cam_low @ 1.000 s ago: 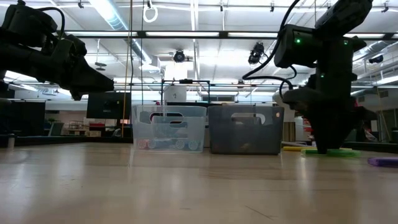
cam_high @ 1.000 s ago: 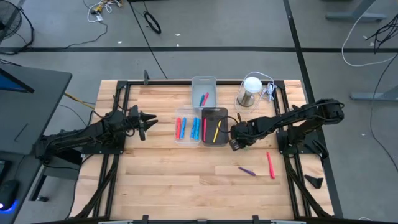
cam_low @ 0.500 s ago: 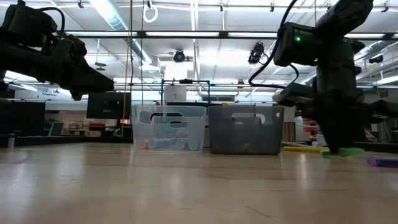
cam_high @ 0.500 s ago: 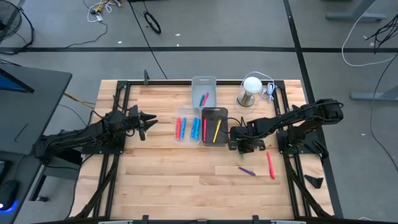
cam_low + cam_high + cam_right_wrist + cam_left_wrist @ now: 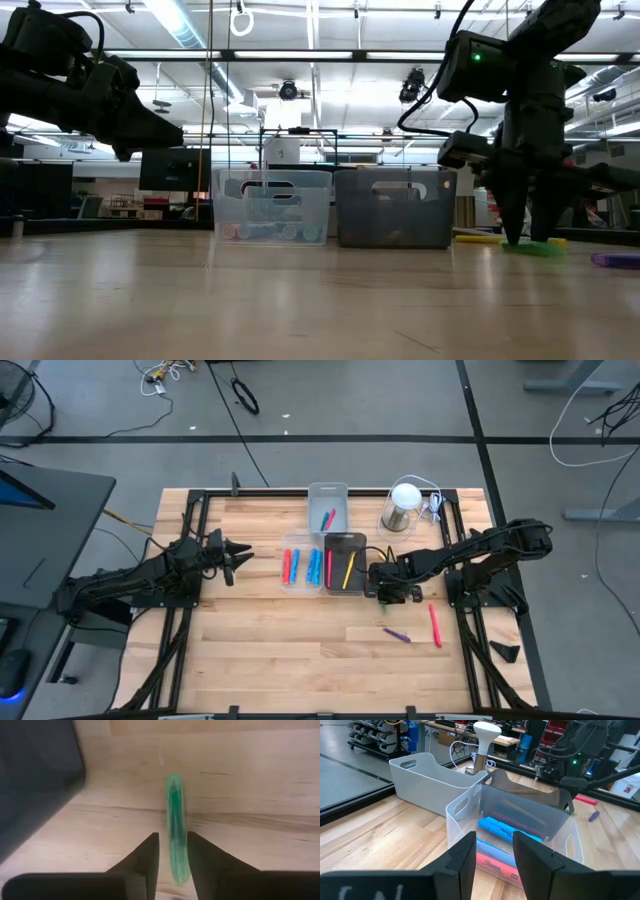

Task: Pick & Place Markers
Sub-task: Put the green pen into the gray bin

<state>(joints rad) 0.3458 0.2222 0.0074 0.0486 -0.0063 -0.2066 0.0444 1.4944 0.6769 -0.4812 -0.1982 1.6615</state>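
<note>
The tabletop carries a clear bin and a dark bin, both holding markers. The left gripper waits beside the clear bin, its fingers parted and empty. The right gripper stands low beside the dark bin, its 2 fingers part open astride a green marker lying flat. To grip well, centre on the barrel, go lower, then close squarely.

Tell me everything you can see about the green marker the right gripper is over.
The green marker is a slim, glossy, translucent green stick that looks like plastic. It lies flat on the wooden table, just beside the dark bin. The right gripper points down at it with its fingers open on either side of it. It is not lifted.
</note>
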